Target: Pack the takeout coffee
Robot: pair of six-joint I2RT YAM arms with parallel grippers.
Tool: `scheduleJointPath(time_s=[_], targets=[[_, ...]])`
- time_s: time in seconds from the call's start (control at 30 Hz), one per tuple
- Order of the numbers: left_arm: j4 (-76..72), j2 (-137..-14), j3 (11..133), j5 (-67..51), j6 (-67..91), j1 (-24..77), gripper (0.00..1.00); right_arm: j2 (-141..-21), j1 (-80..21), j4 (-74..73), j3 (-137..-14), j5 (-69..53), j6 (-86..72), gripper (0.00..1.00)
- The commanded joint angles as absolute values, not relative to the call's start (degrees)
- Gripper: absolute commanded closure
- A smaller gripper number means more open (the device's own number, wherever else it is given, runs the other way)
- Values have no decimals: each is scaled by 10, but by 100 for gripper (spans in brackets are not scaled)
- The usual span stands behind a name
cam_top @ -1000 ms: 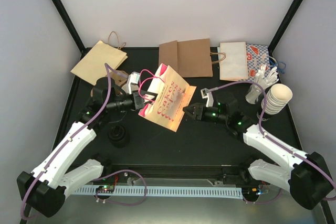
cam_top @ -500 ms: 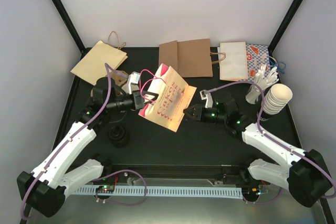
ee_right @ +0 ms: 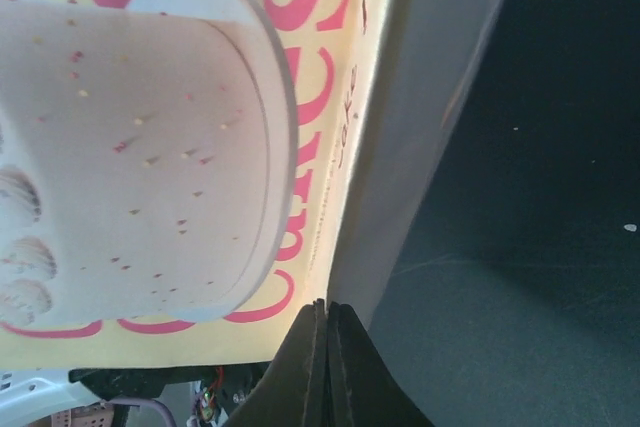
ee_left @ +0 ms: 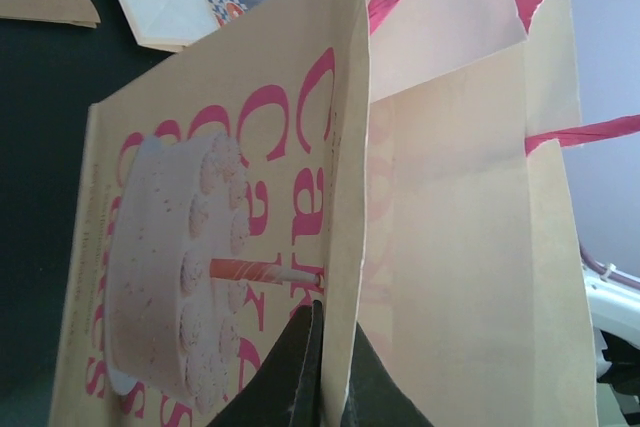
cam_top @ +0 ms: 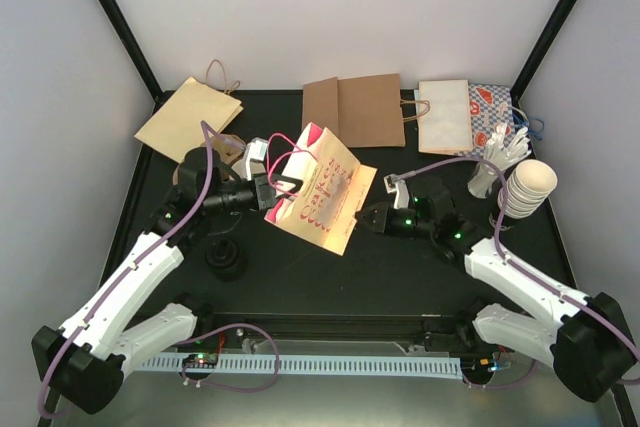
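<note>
My left gripper (cam_top: 274, 187) is clenched on the upper side edge of a cream paper bag printed with a pink-lettered cake (cam_top: 322, 190). In the left wrist view the paper panel runs straight down between the two dark fingers. The bag is lifted and tilted over the middle of the black table (cam_top: 400, 267), with its pink handles toward my left arm.

My right gripper (cam_top: 366, 214) is closed at the bag's opposite, lower edge. Its fingertips meet right against the grey side fold (I cannot tell whether any paper is caught between them).

The takeout coffee cup (cam_top: 233, 150) stands at the left rear, just behind my left arm and partly hidden by it. It is outside the cake bag and just beside a flat tan paper bag (cam_top: 188, 119).

A brown paper bag (cam_top: 353, 110) and a white paper bag (cam_top: 443, 115) lie flat along the back edge. A stack of nested cream cups (cam_top: 527, 187) stands at the right, and black round lids (cam_top: 225, 260) sit near my left arm.
</note>
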State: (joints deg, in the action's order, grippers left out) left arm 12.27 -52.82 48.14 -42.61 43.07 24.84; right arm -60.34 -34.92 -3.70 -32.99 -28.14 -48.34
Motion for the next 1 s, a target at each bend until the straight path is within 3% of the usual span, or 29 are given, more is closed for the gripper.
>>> scheduleJointPath(time_s=[0.0, 0.5, 0.97], targets=[[134, -516, 499, -408, 412, 245, 98, -560, -351, -59, -319, -266, -472, 99], [194, -506, 505, -428, 361, 158, 98, -457, -309, -117, -289, -289, -455, 99], [225, -509, 505, -448, 332, 99, 98, -443, -210, -86, -241, -409, -428, 99]])
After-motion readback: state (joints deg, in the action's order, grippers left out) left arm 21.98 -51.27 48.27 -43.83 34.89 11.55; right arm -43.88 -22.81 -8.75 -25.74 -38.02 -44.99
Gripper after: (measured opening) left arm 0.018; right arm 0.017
